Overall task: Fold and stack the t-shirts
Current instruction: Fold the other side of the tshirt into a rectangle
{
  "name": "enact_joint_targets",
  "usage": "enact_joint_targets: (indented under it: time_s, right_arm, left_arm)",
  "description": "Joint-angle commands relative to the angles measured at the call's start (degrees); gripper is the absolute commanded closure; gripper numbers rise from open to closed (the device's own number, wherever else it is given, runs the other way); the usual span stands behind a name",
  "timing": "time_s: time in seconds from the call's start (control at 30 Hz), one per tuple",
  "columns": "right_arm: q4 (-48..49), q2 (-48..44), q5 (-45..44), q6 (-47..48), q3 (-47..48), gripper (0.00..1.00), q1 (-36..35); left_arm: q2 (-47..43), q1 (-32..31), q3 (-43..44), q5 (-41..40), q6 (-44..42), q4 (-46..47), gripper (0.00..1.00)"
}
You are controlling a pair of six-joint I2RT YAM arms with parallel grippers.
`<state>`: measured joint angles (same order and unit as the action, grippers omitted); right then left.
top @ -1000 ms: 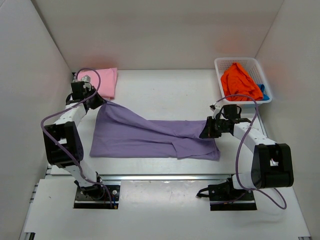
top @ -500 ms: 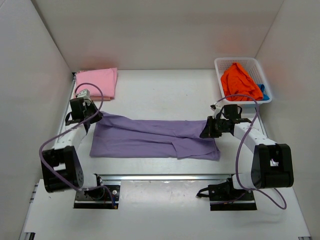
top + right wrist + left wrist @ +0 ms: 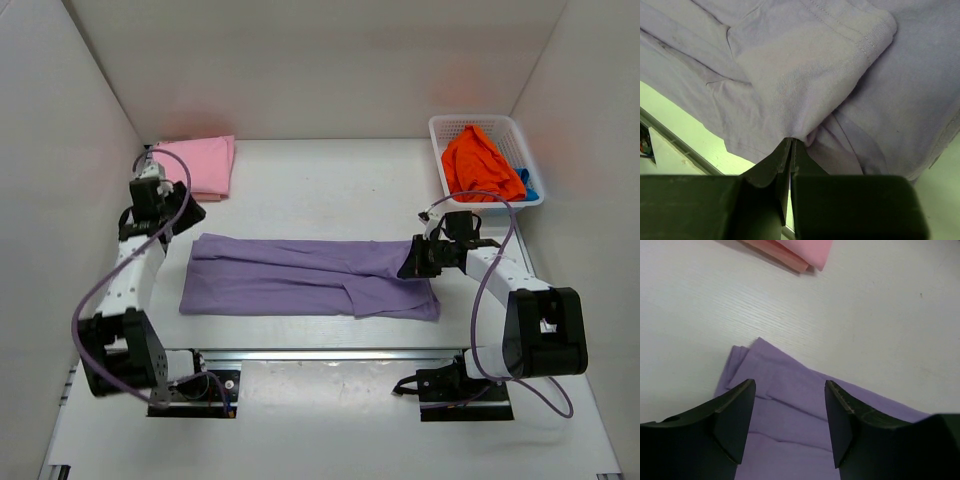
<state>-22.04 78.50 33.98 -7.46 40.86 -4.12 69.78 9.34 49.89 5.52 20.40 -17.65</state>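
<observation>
The table (image 3: 330,175) is a matte white board, faintly streaked like brushed grain in the left wrist view. It is boxed in by 3 plain white walls (image 3: 320,70). An aluminium rail (image 3: 330,355) runs along its near edge.

The purple t-shirt (image 3: 300,275) lies across the middle of the table as a long flat band, folded lengthwise. It has soft creases and layered edges at its left end. Its cotton shows a fine knit and a stitched hem (clearest in the right wrist view). The pink t-shirt (image 3: 205,165) sits folded into a neat rectangle in the far left corner, apart from the purple t-shirt. In the far right corner a white plastic lattice basket (image 3: 437,128) holds the crumpled orange t-shirt (image 3: 480,165), with a bit of the blue t-shirt (image 3: 528,186) showing beside it.

The left gripper (image 3: 788,390) hangs above the far left corner of the purple t-shirt, its 2 dark fingers spread wide with nothing between them. The right gripper (image 3: 791,145) has its fingers pressed together on a pinched fold of the purple t-shirt near its right end.
</observation>
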Motion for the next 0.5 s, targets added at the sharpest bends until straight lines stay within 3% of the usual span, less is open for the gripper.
enact_joint_targets:
  time_s: [0.0, 0.1, 0.2, 0.47]
  right_arm:
    - [2.6, -1.4, 1.2, 0.3, -0.3, 1.00, -0.5]
    - [3.1, -1.9, 1.5, -0.6, -0.8, 1.00, -0.7]
    - [3.8, -2.6, 2.2, -1.5, -1.0, 1.00, -1.1]
    - [5.0, -2.1, 3.5, -1.9, -1.6, 1.00, -0.7]
  left_arm:
    - [8.6, -1.4, 10.0, 6.0, 6.0, -10.3, 0.34]
    - [16.2, -2.0, 15.3, 8.4, 9.6, -12.1, 0.39]
    - [20.7, -1.1, 16.9, 9.9, 13.9, -9.9, 0.57]
    - [29.4, -0.2, 17.2, 10.7, 17.8, -7.3, 0.52]
